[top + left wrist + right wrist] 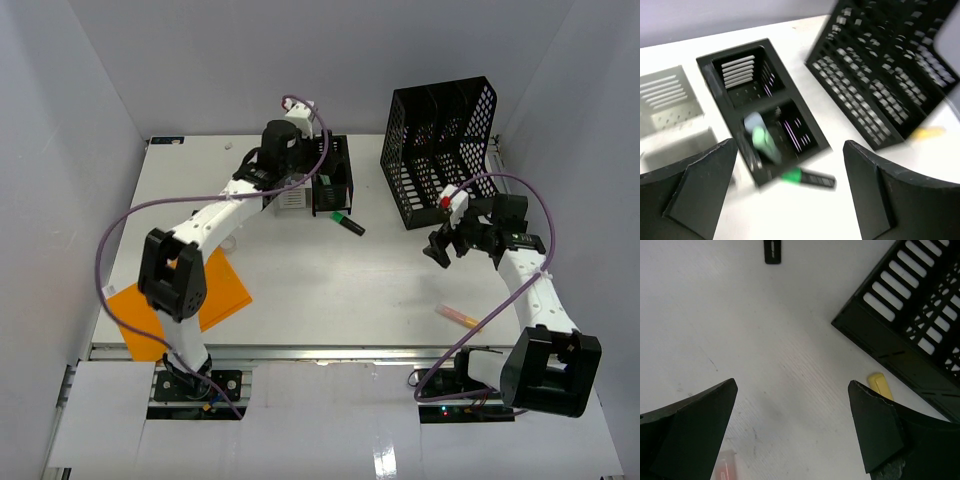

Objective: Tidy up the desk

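The white desk holds a black two-compartment organizer at the back centre. My left gripper hovers over it, open and empty. In the left wrist view the organizer has a blurred green and pale object in its near compartment. A green-and-black highlighter lies on the desk just in front of it, also in the top view. My right gripper is open and empty above bare desk.
A tall black mesh file holder stands at the back right. A yellow piece lies by its base. A pink-and-yellow pen lies front right. An orange sheet lies front left. A white slotted box stands beside the organizer.
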You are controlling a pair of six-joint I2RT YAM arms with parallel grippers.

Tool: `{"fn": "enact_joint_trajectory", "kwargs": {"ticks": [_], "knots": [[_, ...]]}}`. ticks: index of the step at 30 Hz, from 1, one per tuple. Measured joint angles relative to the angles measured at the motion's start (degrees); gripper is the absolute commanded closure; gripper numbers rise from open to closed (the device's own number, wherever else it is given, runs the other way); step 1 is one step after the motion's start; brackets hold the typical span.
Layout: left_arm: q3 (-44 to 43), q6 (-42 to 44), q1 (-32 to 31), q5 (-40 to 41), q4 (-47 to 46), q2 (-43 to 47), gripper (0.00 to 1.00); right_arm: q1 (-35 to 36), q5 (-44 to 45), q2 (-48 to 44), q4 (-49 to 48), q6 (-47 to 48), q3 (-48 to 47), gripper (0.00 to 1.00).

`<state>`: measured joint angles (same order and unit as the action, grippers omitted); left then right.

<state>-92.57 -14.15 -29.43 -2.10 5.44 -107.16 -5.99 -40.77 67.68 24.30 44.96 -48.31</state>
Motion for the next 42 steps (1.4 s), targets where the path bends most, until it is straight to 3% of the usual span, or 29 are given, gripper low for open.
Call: {"fn": "enact_joint_trajectory", "kwargs": {"ticks": [4,10,16,24,35,37,40,42], "knots": [[11.48,1.24,0.12,-5.26,-1.53,16.65,0.02,-0.49,5.04,0.67,4.13,7.08,0.20,0.02],[37.98,0.57,0.53,-12.46,-11.29,45.05,0.02,-0.37,12.33,5.33,14.55,13.46,-0.21,0.02],[51.64,0.13,1.32,-15.03,-13.62,46.20,0.02,1.74,20.43,-0.02,18.88,18.74,7.97,0.02],[51.95,0.17,1.58,-18.09,-12.59,46.16,0.02,3.63,26.89,-1.58,22.49,21.95,11.53,0.08],[53.09,-0.45,1.58,-22.00,-16.76,48.67,0.02,11.28,32.42,-0.05,18.68,17.00,15.58,0.37],[54.10,-0.80,1.58,-23.42,-17.90,49.15,0.02,11.41,32.55,-0.02,18.32,16.14,15.56,0.47],[55.55,-1.55,1.58,-25.34,-19.96,49.94,0.02,11.45,32.46,0.13,17.41,15.15,15.51,0.72],[56.30,-2.23,1.58,-26.61,-21.42,50.18,0.02,11.52,32.36,0.52,16.85,14.87,15.29,0.79]]}}
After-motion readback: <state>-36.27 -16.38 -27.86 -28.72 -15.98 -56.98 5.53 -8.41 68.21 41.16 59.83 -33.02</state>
